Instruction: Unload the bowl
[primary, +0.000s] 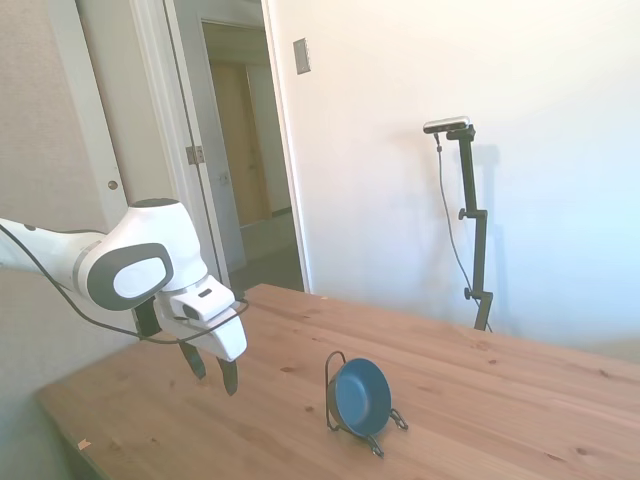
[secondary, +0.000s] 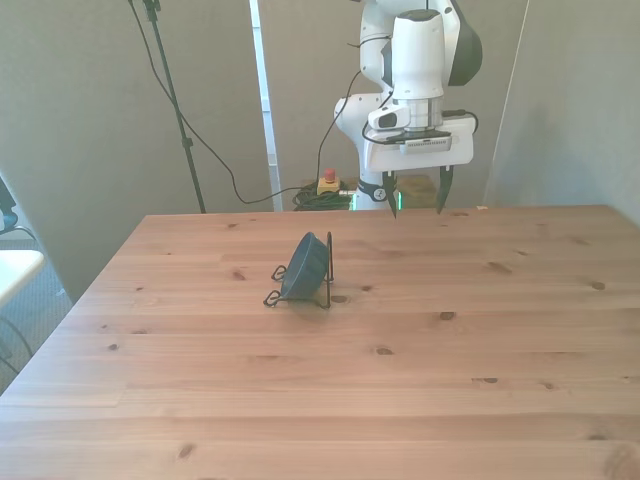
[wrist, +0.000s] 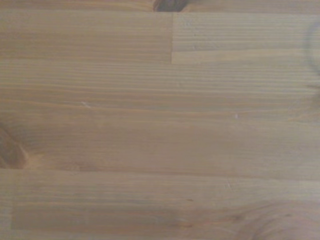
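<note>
While the arm hangs over the far part of the bench (secondary: 420, 380), you can see the jaws (secondary: 418, 198) spread wide with nothing between them, fingers pointing down and clear of the wood. From the side view the same jaws (primary: 213, 370) sit above the bench (primary: 500, 420), well apart from the bowl (primary: 360, 397).

You will find the bowl (secondary: 306, 268) standing on edge in a thin black wire stand (secondary: 325, 280), leaning back against the stand's upright loop. It is dark blue all over. In the front view it sits toward the far middle of the bench, on the front view's left of the jaws and nearer the camera than they are. In the side view its hollow faces the camera, the wire stand (primary: 335, 385) rising along its rim on the arm's side and the stand's feet reaching out along the wood on the other.

Your wrist camera shows only bare planks of the bench (wrist: 160, 125), with wood grain and a few dark knots; neither the bowl nor the stand appears there.

Behind the bench in the side view, an open doorway (primary: 245, 150) shows in the wall.
</note>
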